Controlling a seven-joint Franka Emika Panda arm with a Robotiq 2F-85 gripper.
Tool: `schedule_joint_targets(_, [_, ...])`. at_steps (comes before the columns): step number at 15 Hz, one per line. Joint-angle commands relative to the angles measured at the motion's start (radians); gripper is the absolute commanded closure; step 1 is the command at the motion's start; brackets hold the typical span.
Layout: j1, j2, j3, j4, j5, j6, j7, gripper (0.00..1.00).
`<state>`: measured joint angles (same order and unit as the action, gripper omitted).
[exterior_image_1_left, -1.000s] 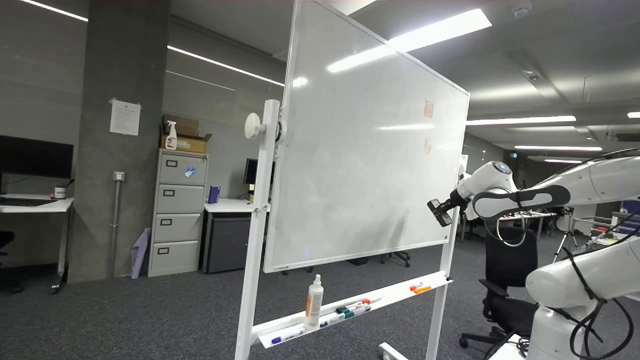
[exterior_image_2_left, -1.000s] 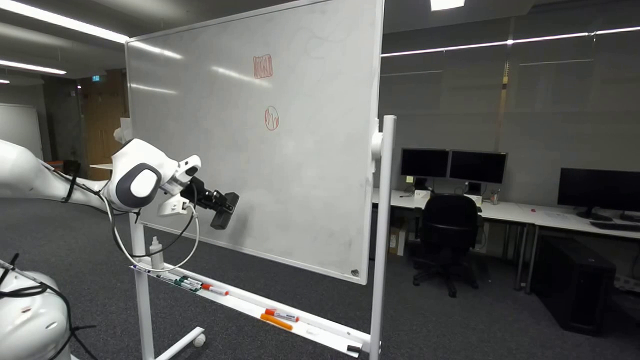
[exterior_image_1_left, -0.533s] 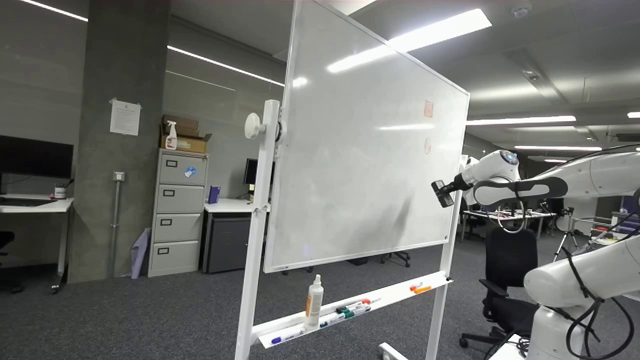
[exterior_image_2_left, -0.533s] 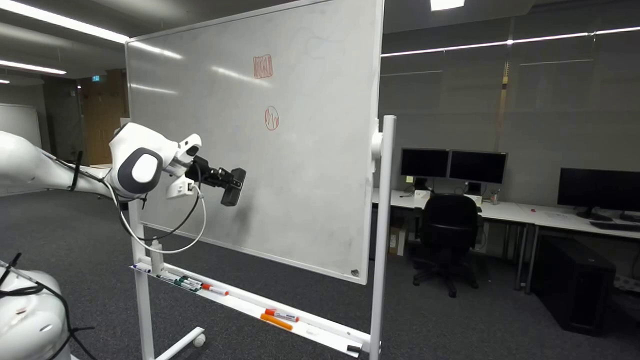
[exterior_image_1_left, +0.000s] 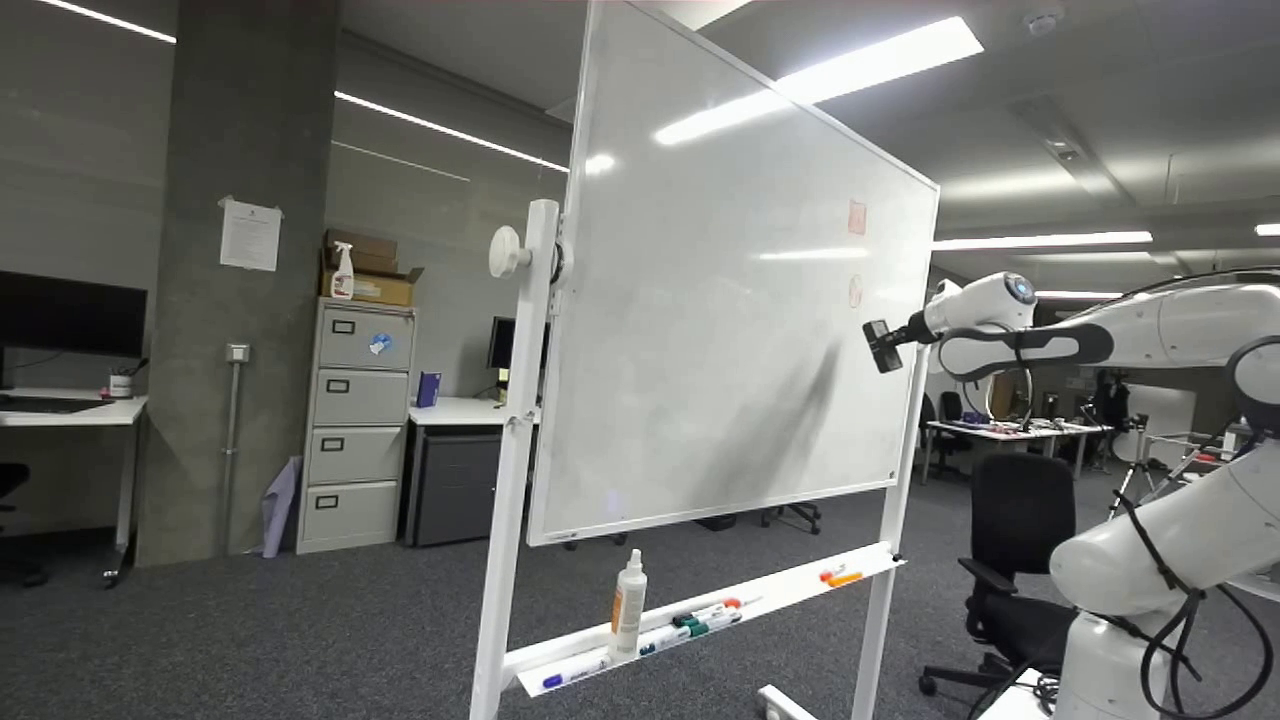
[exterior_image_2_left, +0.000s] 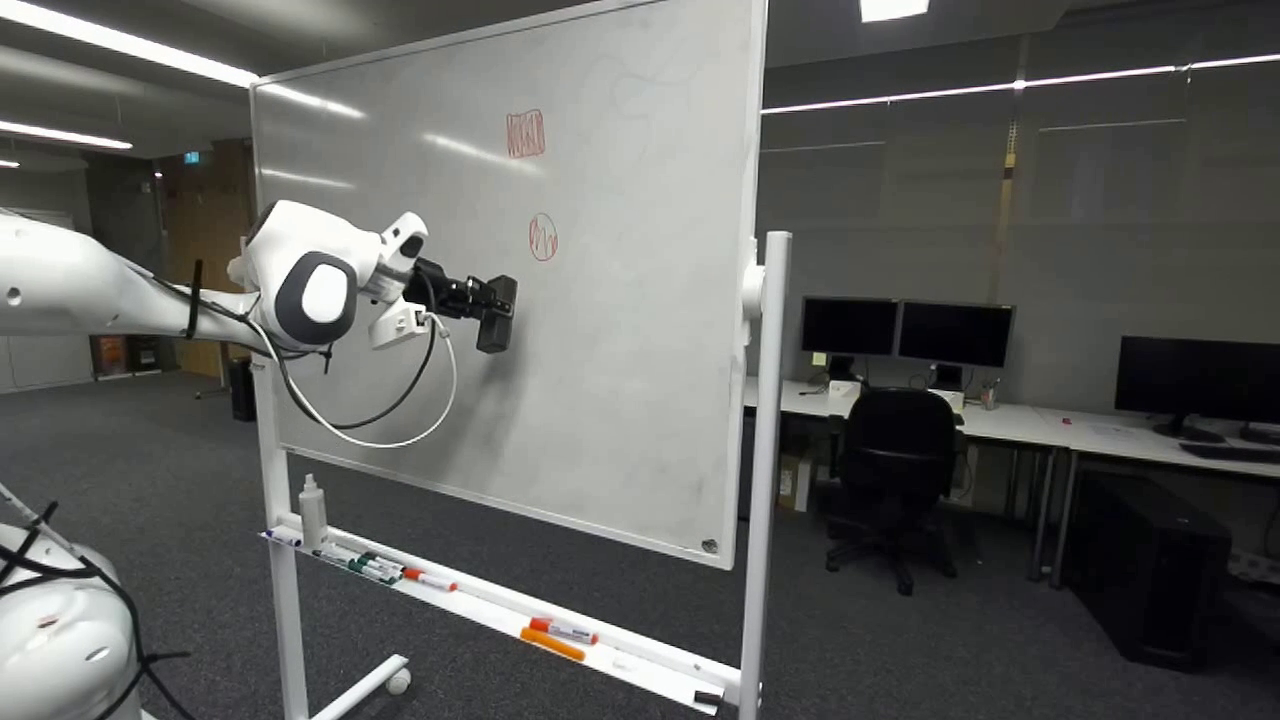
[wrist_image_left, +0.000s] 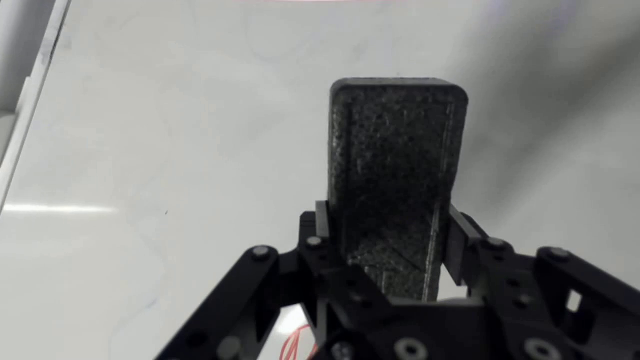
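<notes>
My gripper (wrist_image_left: 387, 225) is shut on a dark, block-shaped eraser (wrist_image_left: 397, 150), with a finger on each side of it. In both exterior views the eraser (exterior_image_1_left: 882, 346) (exterior_image_2_left: 497, 315) is held in front of the large whiteboard (exterior_image_2_left: 620, 400). Its shadow falls on the board below it; the exact gap to the board cannot be told. A red scribbled circle (exterior_image_2_left: 543, 237) is drawn above and to the right of the eraser. A red scribbled square (exterior_image_2_left: 526, 133) is higher up. In the wrist view part of the red circle (wrist_image_left: 297, 345) shows between the gripper's links.
Below the board a white tray (exterior_image_2_left: 650, 677) holds several markers, an orange marker (exterior_image_2_left: 552, 643) and a white spray bottle (exterior_image_1_left: 628, 605). White posts (exterior_image_2_left: 768, 450) (exterior_image_1_left: 515, 450) carry the board. A black office chair (exterior_image_1_left: 1020, 540) stands near the robot base.
The arm has raised the held eraser along the board, closer to the height of the red circle. The eraser's shadow on the board has lengthened. The grip is unchanged.
</notes>
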<state>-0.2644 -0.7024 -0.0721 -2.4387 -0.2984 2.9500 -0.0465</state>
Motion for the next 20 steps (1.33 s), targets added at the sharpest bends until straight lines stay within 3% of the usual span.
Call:
schedule_joint_targets(1, [0.009,0.016,-0.008,0.026,0.027,0.000,-0.030,0.45])
schedule_joint_targets(9, [0.044,0.043,-0.032,0.064,0.037,0.000,-0.047,0.45])
schedule_joint_targets(10, [0.045,0.043,-0.032,0.064,0.037,0.000,-0.047,0.70])
schedule_joint_targets(15, [0.054,0.093,-0.042,0.118,0.067,0.098,-0.034,0.70])
schedule_joint_targets(20, [0.114,0.196,-0.069,0.194,0.138,0.202,-0.042,0.70])
